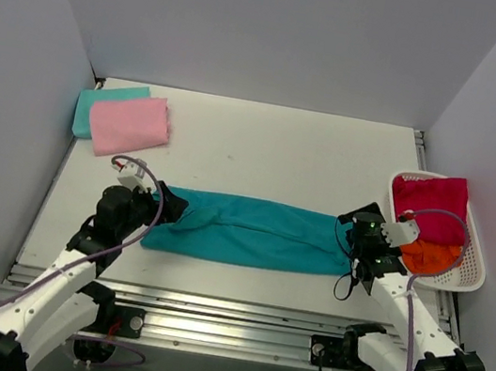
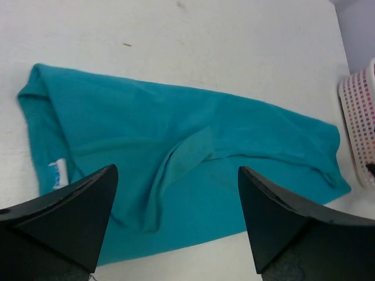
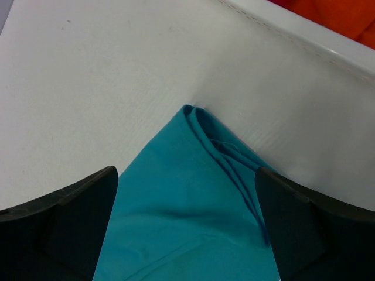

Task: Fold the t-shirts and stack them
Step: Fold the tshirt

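A deep teal t-shirt (image 1: 250, 232) lies folded into a long strip across the middle of the table. My left gripper (image 1: 166, 198) hovers over its left end, jaws open, with a rumpled fold of the cloth (image 2: 176, 117) between the fingers of that gripper (image 2: 177, 171). My right gripper (image 1: 354, 234) stands open over the right end, where a folded corner of the shirt (image 3: 176, 222) shows between the fingers of this one (image 3: 186, 171). Neither holds anything. A folded pink t-shirt (image 1: 129, 125) rests on a pale aqua one (image 1: 90, 102) at the back left.
A white lattice basket (image 1: 472, 271) at the right edge holds a crimson shirt (image 1: 428, 206) and an orange one (image 1: 431, 256). Its rim (image 3: 304, 35) runs just beyond my right gripper. Grey walls close in the table on three sides.
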Robot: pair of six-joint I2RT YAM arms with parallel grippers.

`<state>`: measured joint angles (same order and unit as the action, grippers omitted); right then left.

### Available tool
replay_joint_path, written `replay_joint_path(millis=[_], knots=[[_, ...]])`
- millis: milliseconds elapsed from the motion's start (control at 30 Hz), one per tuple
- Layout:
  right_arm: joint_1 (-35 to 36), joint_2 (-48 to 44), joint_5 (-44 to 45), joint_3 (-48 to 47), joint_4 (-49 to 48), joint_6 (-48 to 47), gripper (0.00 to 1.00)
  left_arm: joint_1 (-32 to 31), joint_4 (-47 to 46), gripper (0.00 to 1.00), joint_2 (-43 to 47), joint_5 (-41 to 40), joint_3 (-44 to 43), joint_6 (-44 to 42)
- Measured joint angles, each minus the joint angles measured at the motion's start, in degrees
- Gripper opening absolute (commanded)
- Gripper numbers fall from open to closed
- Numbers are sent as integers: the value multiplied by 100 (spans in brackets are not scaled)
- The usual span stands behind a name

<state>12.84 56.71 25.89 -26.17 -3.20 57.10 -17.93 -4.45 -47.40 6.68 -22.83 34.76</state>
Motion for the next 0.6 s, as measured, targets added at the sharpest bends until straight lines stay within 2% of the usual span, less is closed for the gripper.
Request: replay_joint_path(millis=[167,333,433,600], knots=[[48,-363,59,240,308,356,100,-42,1060,94,1720,-1084,389,485],[291,-433,192,181,542,466,100,-52,1327,94,2439,-1644,396,658],[472,-433,275,20,601,461,100,-72,1316,94,2111,-1742,385,656],[608,-249,356,-278,496,415,100,-90,1005,94,490,-1742,256,704]])
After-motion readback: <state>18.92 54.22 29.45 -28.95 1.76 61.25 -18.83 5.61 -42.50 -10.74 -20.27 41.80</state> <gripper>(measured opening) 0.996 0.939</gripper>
